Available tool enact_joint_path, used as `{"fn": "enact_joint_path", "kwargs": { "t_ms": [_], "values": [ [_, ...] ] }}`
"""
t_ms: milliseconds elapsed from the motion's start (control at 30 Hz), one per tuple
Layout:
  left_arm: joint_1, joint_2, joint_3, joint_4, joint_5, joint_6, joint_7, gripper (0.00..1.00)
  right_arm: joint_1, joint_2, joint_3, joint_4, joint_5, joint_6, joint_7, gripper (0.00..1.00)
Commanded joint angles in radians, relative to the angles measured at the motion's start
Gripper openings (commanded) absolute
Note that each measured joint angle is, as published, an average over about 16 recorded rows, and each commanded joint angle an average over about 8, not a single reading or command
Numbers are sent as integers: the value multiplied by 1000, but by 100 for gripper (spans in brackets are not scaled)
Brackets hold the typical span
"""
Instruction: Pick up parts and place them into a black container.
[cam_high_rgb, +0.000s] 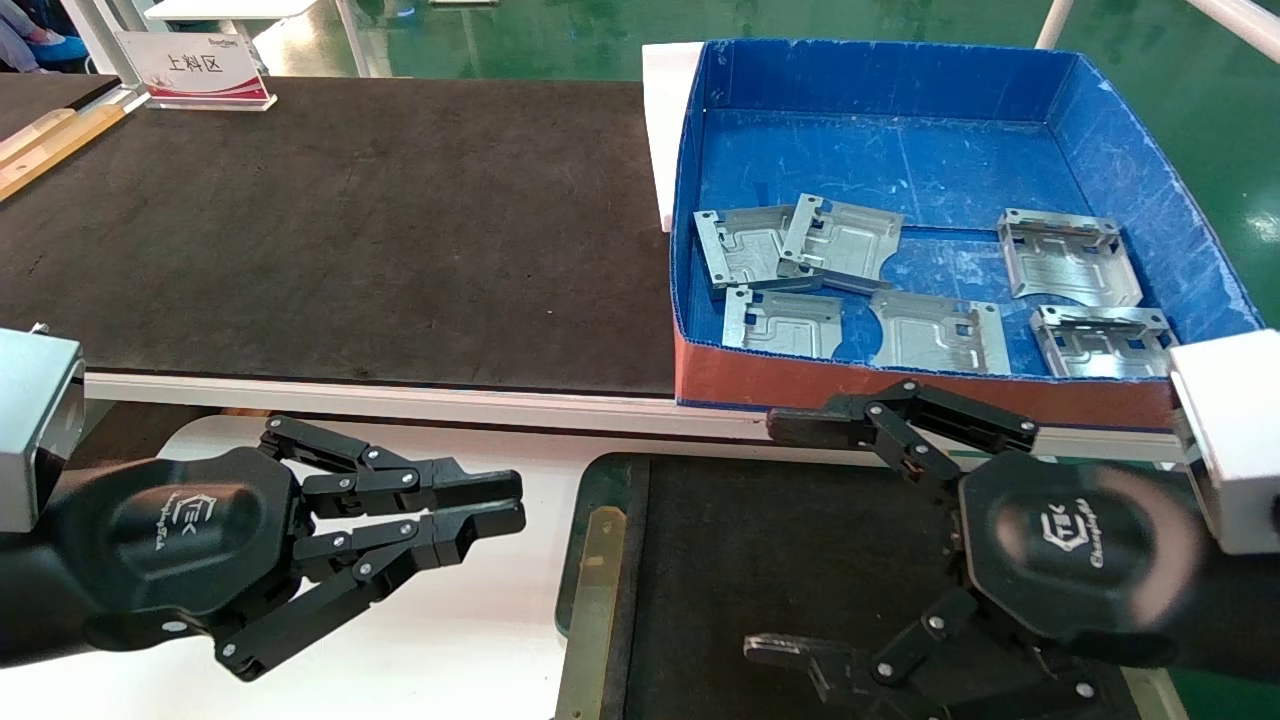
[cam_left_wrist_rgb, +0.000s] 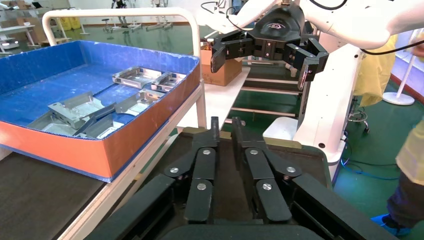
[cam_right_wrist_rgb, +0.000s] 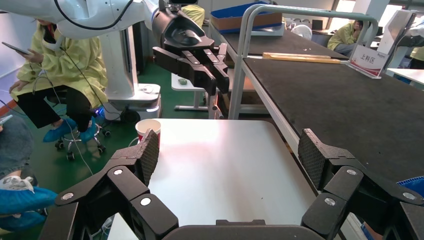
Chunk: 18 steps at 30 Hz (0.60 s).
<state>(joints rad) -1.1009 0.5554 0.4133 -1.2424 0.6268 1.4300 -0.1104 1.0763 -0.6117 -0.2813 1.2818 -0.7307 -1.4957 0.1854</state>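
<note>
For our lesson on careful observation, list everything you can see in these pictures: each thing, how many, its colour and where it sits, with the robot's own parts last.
Silver-grey stamped sheet-metal plates: six, inside the blue box; two overlap at its left.
Blue-walled cardboard box: one, orange-red front, on the belt's right end.
Long black rubbery belt surface: one, across the far side.
Shallow black tray with dark green rim: one, holding no plates, below the right gripper.
White table: one, under the left gripper.
Red-and-white sign: one, far left on the belt.
Paper cup: one, at the table's edge.
Left gripper: black, shut, over the white table.
Right gripper: black, open, over the tray.
</note>
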Motion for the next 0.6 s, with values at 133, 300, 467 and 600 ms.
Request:
{"fn": "enact_joint_path", "kwargs": {
  "t_ms": [133,300,467,600],
  "values": [
    [0,0,0,0,0,0,0,100,0,0,0,0,0,0,0,100],
    [0,0,0,0,0,0,0,100,0,0,0,0,0,0,0,100],
    [0,0,0,0,0,0,0,100,0,0,0,0,0,0,0,100],
    [0,0,0,0,0,0,0,100,0,0,0,0,0,0,0,100]
  ]
}}
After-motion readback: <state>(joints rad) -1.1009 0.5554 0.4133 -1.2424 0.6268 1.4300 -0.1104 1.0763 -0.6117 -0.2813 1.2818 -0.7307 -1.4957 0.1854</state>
